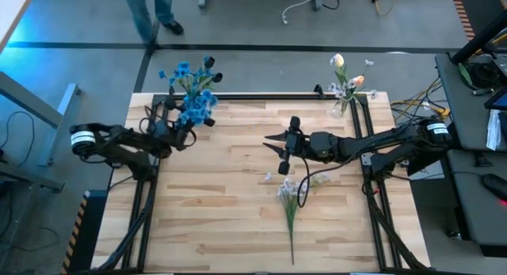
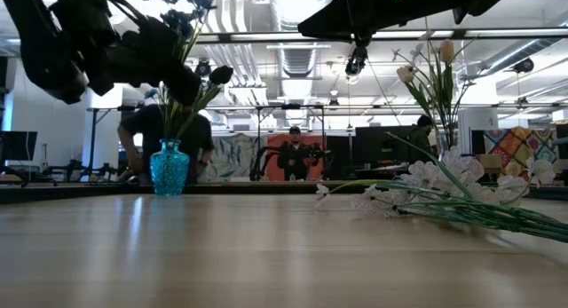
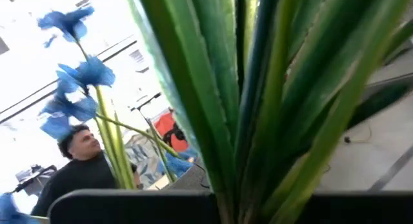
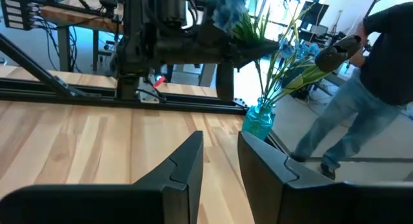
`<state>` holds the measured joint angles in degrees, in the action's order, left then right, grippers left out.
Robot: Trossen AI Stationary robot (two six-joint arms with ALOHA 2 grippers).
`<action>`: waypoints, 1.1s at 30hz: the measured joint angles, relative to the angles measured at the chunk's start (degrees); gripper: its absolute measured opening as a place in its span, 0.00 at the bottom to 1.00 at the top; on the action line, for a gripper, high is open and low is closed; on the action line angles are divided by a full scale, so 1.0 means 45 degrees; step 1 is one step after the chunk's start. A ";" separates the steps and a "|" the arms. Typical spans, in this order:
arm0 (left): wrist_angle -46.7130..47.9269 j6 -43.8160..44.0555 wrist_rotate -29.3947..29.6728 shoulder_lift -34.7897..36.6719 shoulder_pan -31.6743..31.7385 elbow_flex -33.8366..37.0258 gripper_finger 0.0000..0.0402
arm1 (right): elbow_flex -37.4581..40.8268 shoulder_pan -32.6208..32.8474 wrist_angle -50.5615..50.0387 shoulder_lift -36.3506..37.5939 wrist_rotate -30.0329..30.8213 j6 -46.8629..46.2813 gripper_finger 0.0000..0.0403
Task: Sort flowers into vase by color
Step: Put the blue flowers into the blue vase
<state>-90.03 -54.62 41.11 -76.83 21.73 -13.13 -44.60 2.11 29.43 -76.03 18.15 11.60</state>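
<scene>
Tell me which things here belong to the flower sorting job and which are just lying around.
Job: blue flowers in the blue vase; white flowers lying on the table; tulips in the far vase; left gripper; right gripper.
Lying about: cables off the table's right edge.

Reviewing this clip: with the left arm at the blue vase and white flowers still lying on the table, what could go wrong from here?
1. The left hand is shut on the blue flowers' stems right at the blue vase; pulling away sideways could tip it.
2. The right hand holds nothing; the white-lilac sprig lies flat on the table, so a low grasp may scrape the wood or miss the thin stem.
</scene>
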 joint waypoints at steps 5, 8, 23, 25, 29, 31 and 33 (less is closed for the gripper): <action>0.0028 0.0798 -0.0731 -0.0548 0.0627 0.0000 0.00 | 0.0000 0.0000 -0.0006 -0.0010 -0.0005 0.0105 0.21; -0.0002 0.0952 -0.0886 -0.0800 0.0874 0.0001 0.00 | 0.0000 0.0000 -0.0006 -0.0010 -0.0005 0.0113 0.21; -0.0009 0.3060 -0.0661 -0.1274 0.2100 0.0000 0.00 | 0.0005 0.0000 -0.0015 -0.0010 -0.0005 0.0139 0.20; -0.0011 0.3284 -0.0517 -0.1269 0.2096 0.0000 0.00 | 0.0005 0.0000 -0.0015 -0.0010 -0.0005 0.0139 0.20; 0.0040 0.3653 -0.0041 -0.1259 0.2091 0.0000 0.06 | 0.0005 0.0000 -0.0015 -0.0010 -0.0007 0.0136 0.21; 0.0121 0.3827 0.0131 -0.1250 0.2095 0.0000 0.10 | 0.0005 0.0000 -0.0019 -0.0010 -0.0006 0.0134 0.20; 0.0345 0.4132 0.0257 -0.1244 0.2096 0.0000 0.15 | 0.0005 0.0000 -0.0019 -0.0010 -0.0010 0.0135 0.19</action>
<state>-88.48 -36.02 42.27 -82.43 31.16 -13.13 -44.58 2.11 29.34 -76.07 18.11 12.21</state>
